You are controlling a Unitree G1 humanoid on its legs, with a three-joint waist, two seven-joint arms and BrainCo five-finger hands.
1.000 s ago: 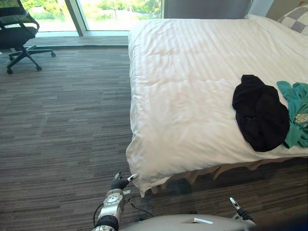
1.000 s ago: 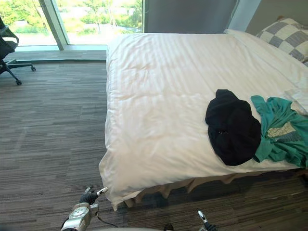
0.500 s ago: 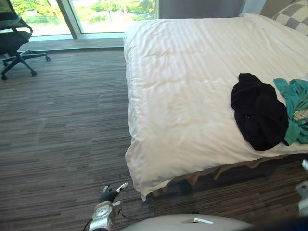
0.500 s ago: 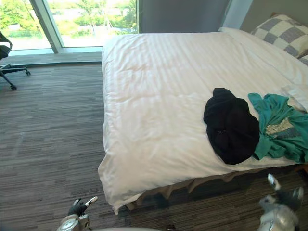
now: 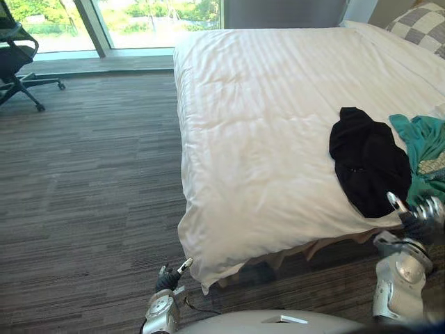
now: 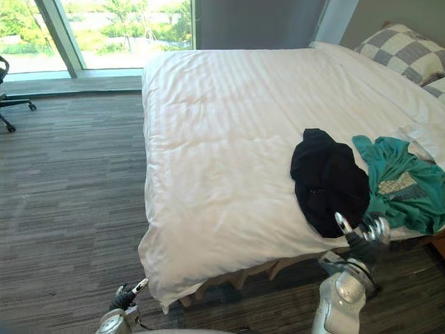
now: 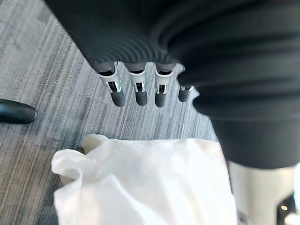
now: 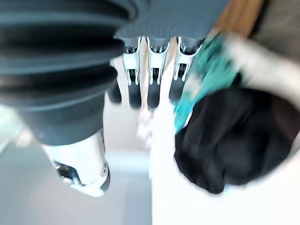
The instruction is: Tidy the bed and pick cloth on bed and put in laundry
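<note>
Two robot hands show low in the head views. The left robot hand [image 5: 170,277] is at the bottom edge, left of centre, above the grey striped carpet floor [image 5: 90,188] and just beside the hanging near corner of the white striped duvet [image 7: 140,178]. In its wrist view its fingers [image 7: 136,91] are nearly straight and loosely spread, with nothing between them and the corner of the duvet lying past their tips. The right robot hand [image 5: 417,224] is raised at the lower right, by the bed's near edge, just below the crumpled black cloth [image 5: 368,163]. In its own wrist view its fingers [image 8: 152,89] are extended and hold nothing, and both garments lie beyond the fingertips. The black cloth lies in a heap on the bed [image 5: 264,104], right of centre and near the front edge. A teal-green garment with a pale printed patch [image 5: 417,136] lies touching its right side and runs off the right edge of the frame. Farther up, a grey-and-white checked pillow [image 6: 403,52] rests in the upper right corner. At the upper left a black office chair [image 5: 14,62] stands on the carpet before a bright floor-length window [image 6: 118,28].
</note>
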